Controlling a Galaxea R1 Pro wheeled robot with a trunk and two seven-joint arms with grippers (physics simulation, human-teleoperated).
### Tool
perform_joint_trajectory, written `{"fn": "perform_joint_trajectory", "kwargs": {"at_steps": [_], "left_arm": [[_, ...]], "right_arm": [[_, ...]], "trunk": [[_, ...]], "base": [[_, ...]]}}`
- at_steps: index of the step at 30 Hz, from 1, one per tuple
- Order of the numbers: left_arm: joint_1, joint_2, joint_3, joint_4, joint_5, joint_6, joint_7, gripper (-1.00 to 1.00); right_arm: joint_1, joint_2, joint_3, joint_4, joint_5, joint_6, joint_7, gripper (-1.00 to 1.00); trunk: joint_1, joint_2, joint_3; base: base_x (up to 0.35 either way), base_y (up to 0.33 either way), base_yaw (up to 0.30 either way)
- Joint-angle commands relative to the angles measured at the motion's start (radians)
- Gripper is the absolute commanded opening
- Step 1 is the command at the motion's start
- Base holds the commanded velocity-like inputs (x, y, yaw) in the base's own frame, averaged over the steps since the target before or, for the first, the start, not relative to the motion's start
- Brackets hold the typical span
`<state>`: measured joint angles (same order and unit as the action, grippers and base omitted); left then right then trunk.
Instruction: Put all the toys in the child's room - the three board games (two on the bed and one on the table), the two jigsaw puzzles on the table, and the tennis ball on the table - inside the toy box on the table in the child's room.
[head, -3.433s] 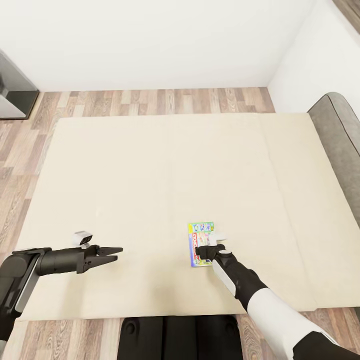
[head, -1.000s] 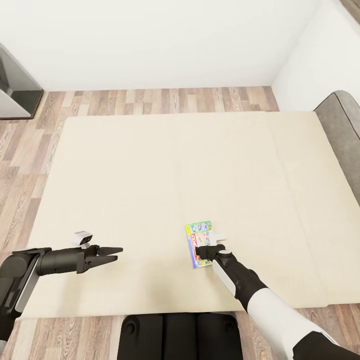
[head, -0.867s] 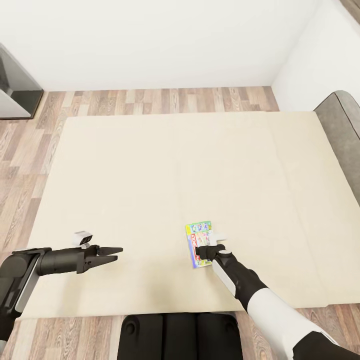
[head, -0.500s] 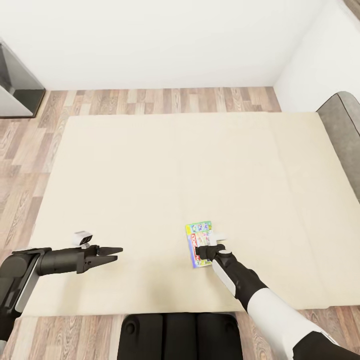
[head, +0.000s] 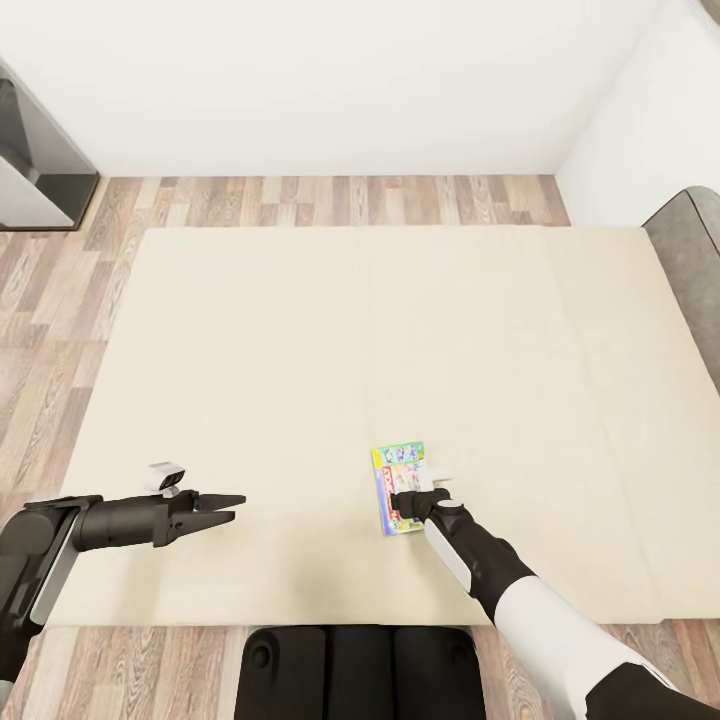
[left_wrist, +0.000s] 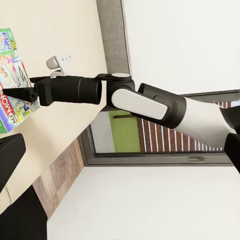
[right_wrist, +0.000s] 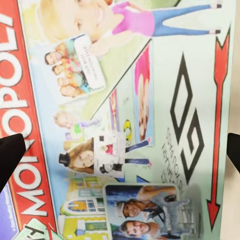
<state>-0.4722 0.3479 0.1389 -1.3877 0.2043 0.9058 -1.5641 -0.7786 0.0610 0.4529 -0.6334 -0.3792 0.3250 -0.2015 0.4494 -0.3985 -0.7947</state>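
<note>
Held flat at lower centre, the glossy game (head: 399, 489) is above the smooth beige bed (head: 300, 330). Right gripper (head: 405, 505) is down over its near end, fingertips gripping either edge. Left gripper (head: 222, 508) hovers level at lower left, fingers slightly parted, holding nothing.

1. Beneath the black right claw (head: 400, 503): green-edged board game (head: 398, 486), red band with white MONOPOLY lettering, busy cartoon print.
2. Around it: plain beige bed (head: 300, 340).
3. Beyond the black left claw (head: 228, 507): brown-grey plank floor (head: 300, 200), white walls.
</note>
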Motion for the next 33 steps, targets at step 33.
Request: {"fn": "perform_joint_trajectory", "kwargs": {"at_steps": [33], "left_arm": [[0.000,0.000,-0.001,0.001,0.000,0.012,-0.004,1.00]], "right_arm": [[-0.001,0.000,0.006,-0.002,-0.010,0.003,-0.010,1.00]], "trunk": [[0.001,-0.002,-0.001]], "base": [[0.000,0.072,0.000]]}}
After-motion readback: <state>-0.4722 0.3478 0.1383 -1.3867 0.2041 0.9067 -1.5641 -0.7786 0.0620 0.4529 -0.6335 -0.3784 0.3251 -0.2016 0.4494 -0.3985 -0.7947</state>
